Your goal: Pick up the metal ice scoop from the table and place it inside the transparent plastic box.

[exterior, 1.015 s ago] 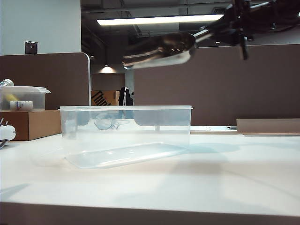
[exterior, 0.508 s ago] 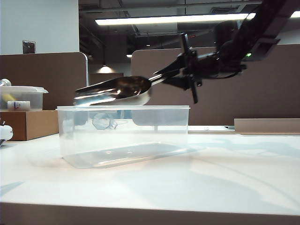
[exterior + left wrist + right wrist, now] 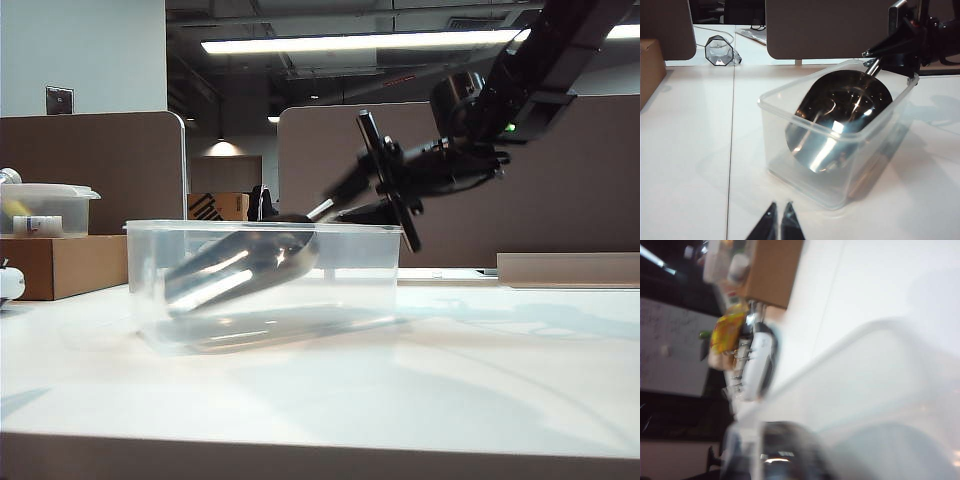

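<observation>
While the exterior view hides the left claw (image 3: 779, 220), closed at the wrist frame's bottom, the right claw (image 3: 385, 195), opening to let go of the metal ice scoop (image 3: 240, 265), has lowered it into the transparent plastic box (image 3: 350, 300).

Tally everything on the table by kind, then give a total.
Clear plastic containers: 2, the open box and a lidded tub
Metal ice scoops: 1, tilted inside the open box
Cardboard boxes: 1
Faceted glass objects: 1
Total: more than 5, counting the white device and the flat packet with a cable

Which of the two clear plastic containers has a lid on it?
The smaller clear container on the cardboard box at the far left. The large transparent plastic box mid-table is lidless, with the metal ice scoop inside.
</observation>
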`<act>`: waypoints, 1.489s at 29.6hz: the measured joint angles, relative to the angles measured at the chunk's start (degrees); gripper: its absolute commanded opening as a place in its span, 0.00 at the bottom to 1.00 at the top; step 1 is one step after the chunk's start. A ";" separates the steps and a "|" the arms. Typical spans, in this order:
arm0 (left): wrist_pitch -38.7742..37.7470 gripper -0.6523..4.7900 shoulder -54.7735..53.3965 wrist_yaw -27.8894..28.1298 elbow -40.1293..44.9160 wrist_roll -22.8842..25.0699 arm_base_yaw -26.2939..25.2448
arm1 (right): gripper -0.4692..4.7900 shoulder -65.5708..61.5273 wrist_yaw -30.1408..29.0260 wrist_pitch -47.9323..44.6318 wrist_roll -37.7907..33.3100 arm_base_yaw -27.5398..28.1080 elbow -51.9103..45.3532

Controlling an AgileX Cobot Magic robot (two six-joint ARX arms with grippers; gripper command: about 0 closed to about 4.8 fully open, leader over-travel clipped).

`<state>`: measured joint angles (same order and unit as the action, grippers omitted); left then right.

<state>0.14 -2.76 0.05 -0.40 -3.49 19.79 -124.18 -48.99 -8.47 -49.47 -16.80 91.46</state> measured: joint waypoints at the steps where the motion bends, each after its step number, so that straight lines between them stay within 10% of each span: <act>1: 0.00 0.16 0.00 0.00 0.00 0.00 0.00 | 0.71 0.26 -0.39 -0.61 -0.13 -0.09 0.20; 30: 0.00 0.16 0.00 0.00 0.00 0.00 0.00 | 0.80 4.35 5.35 -9.49 -1.77 0.35 1.84; 32: 0.00 0.16 0.00 0.00 0.00 0.00 0.00 | 0.67 4.37 5.46 -10.19 -0.79 0.35 1.84; 34: 0.00 0.16 0.00 -0.02 0.00 0.00 0.00 | 0.12 4.39 5.42 -11.21 -0.57 0.35 1.84; 44: 0.00 0.16 0.00 -0.96 0.00 0.00 -8.02 | 0.07 10.99 7.50 -7.98 5.44 0.35 1.53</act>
<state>0.14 -2.76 -0.91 -0.40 -3.49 11.77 -113.19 -41.50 -16.45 -44.03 -16.45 92.99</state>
